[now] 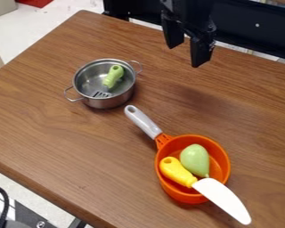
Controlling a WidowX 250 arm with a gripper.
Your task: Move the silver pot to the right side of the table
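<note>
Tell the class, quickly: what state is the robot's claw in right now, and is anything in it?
Claw: open, its two fingers apart with nothing between them; the silver pot is not in its grasp.

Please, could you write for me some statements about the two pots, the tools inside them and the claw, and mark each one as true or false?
1. A tool with a green handle is inside the silver pot. True.
2. The silver pot stands inside the orange pan. False: they stand apart on the table.
3. A green, pear-shaped thing is in the orange pan. True.
4. The knife has its white blade fully inside the orange pan. False: the blade sticks out over the rim.
5. The claw is closed on the silver pot. False: it hangs open, away from the pot.
</note>
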